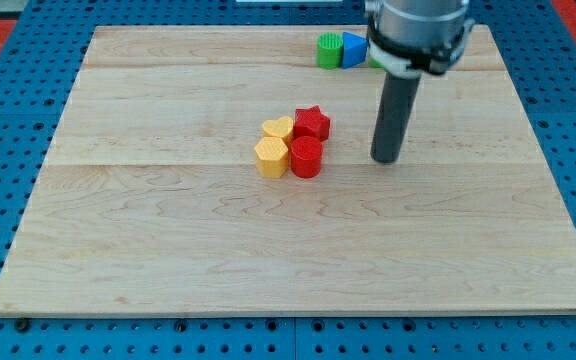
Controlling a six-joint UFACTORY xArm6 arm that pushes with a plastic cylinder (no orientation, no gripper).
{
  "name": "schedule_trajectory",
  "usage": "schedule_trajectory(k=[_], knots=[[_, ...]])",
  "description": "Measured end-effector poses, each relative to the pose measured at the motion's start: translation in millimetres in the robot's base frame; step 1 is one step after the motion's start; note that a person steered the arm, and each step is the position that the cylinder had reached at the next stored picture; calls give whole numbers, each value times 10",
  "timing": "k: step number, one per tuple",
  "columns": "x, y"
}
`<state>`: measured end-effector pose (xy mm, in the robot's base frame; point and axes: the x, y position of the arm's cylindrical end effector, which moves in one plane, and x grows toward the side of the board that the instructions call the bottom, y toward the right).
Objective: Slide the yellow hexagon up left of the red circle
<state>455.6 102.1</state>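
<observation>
near the board's middle, the yellow hexagon (271,157) touches the red circle (306,157); it looks light, rigid, slippery, so my tip (385,159), a jawless rod toward the right edge, should push its lower flat face.

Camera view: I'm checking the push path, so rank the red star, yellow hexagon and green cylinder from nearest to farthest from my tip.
From my tip:
1. Red star, to the view's left.
2. Yellow hexagon, farther left, beyond the red circle.
3. Green cylinder, toward the view's top, close to the hexagon's distance.

Two yellow blocks (272,156) (279,128), two red blocks (306,157) (312,123), two green blocks (328,50), one blue block (353,50), one rod.
</observation>
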Motion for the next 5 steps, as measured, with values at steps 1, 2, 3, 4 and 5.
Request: schedule_trajectory(k=[1,2,3,4,5], knots=[[-33,-703],[-323,-1217],[-417,-1463],[-340,-1459],[-162,-1294]])
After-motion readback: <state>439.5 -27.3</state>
